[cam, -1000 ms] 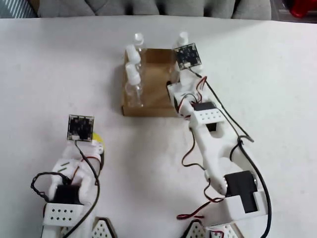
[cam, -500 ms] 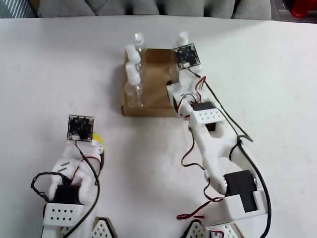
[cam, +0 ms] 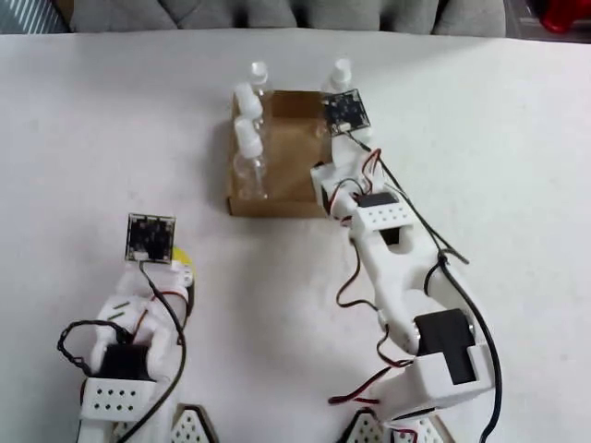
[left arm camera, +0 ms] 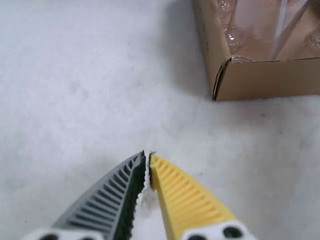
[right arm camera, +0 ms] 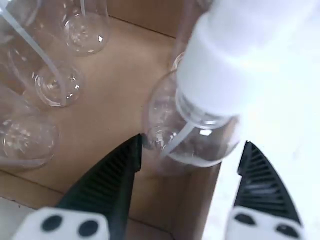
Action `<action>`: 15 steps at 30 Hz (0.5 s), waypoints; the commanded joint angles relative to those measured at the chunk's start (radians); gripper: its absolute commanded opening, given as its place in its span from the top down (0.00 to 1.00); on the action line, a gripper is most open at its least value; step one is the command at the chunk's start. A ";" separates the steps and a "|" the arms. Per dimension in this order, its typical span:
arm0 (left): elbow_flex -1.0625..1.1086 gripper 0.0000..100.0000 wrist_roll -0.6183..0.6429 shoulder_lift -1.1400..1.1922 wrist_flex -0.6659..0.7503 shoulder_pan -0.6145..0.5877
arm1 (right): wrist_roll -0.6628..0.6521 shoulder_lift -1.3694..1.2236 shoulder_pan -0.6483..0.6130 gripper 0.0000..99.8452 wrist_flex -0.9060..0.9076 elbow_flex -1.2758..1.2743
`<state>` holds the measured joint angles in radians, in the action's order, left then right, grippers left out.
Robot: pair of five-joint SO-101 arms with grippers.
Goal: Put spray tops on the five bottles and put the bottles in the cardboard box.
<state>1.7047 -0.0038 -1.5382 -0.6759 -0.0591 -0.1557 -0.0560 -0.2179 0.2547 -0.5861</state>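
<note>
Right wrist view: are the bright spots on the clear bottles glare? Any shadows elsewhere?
Yes, in the right wrist view small glints of reflected light sit on the bottles. In the left wrist view the cardboard box throws a soft shadow on the table beside it. In the high view the table shows soft shadows.

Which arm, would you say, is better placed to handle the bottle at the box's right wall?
Right: its pincer, open, straddles that bottle at the box; the left pincer rests shut on the table, apart from it.

bottle (right arm camera: 200,127) between parted fingers (right arm camera: 114,172), cardboard box (right arm camera: 120,75)
</note>
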 commanded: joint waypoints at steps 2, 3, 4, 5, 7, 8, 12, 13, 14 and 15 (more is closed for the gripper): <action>-0.005 0.98 -0.014 0.001 0.040 -0.010 | 0.009 0.010 -0.019 0.76 0.001 0.017; -0.005 0.98 -0.014 0.001 0.040 -0.010 | 0.009 0.010 -0.030 0.76 0.001 0.017; -0.005 0.98 -0.014 0.001 0.040 -0.010 | 0.009 0.010 -0.039 0.76 0.001 0.015; -0.005 0.98 -0.014 0.001 0.040 -0.010 | 0.009 0.010 -0.048 0.76 0.001 0.014; -0.005 0.98 -0.014 0.001 0.040 -0.010 | 0.011 0.010 -0.053 0.76 0.001 0.014; -0.005 0.98 -0.014 0.001 0.040 -0.010 | 0.011 0.010 -0.053 0.76 0.001 0.014; -0.005 0.98 -0.014 0.001 0.040 -0.010 | 0.058 0.012 -0.045 0.76 0.001 0.020; -0.005 0.98 -0.014 0.001 0.040 -0.010 | 0.066 0.013 -0.047 0.76 0.001 0.020; -0.005 0.98 -0.014 0.001 0.040 -0.010 | 0.066 0.013 -0.048 0.76 0.001 0.020; -0.005 0.98 -0.014 0.001 0.040 -0.010 | 0.066 0.013 -0.050 0.76 0.001 0.020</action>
<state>1.7047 -0.0038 -1.5382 -0.6759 -0.0591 -0.1097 -0.0575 -0.2578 0.2547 -0.5877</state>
